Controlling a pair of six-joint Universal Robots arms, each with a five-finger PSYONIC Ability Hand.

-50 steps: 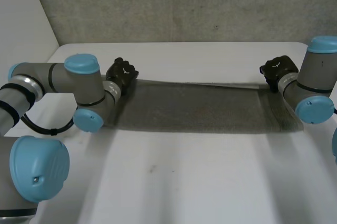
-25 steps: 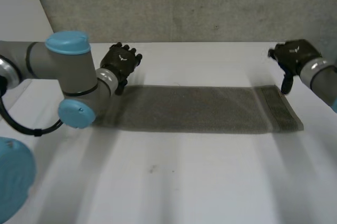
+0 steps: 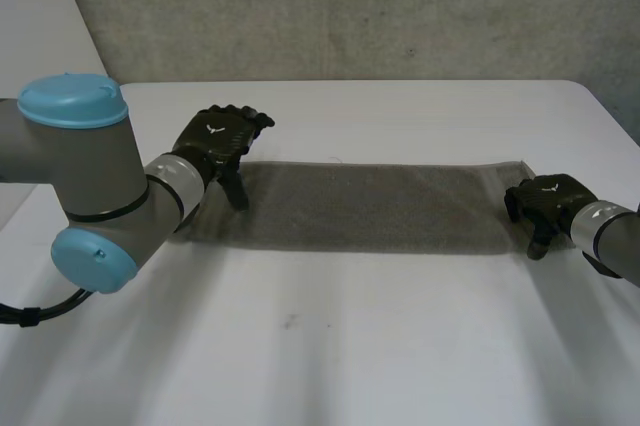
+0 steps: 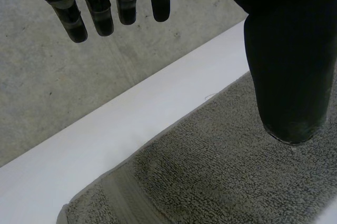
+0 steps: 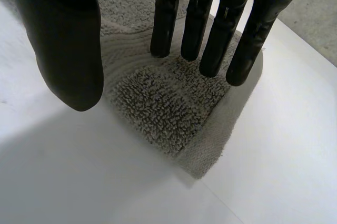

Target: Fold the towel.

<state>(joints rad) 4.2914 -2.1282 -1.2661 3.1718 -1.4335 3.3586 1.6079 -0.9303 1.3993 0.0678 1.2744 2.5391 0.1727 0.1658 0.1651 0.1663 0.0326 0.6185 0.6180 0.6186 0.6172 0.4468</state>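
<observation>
A grey towel (image 3: pixel 370 206) lies flat on the white table (image 3: pixel 350 346) as a long strip running left to right. My left hand (image 3: pixel 213 138) hovers over its left end, open, fingers straight and thumb pointing down at the cloth. In the left wrist view the thumb (image 4: pixel 284 50) hangs just above the towel (image 4: pixel 221 171), and the fingers (image 4: pixel 100 8) reach out past its far edge. My right hand (image 3: pixel 548 198) is at the towel's right end, near the front corner. There its fingers (image 5: pixel 210 29) are straight above the towel's corner (image 5: pixel 158 103), thumb apart, holding nothing.
A grey concrete wall (image 3: pixel 350 6) stands behind the table's far edge. Bare white tabletop stretches in front of the towel and to both sides. My left arm's elbow (image 3: pixel 90 196) reaches in over the table's left side.
Both hands have let go of the towel's far corners and straightened their fingers. The left hand has moved over the left end; the right hand has come forward to the right front corner.
</observation>
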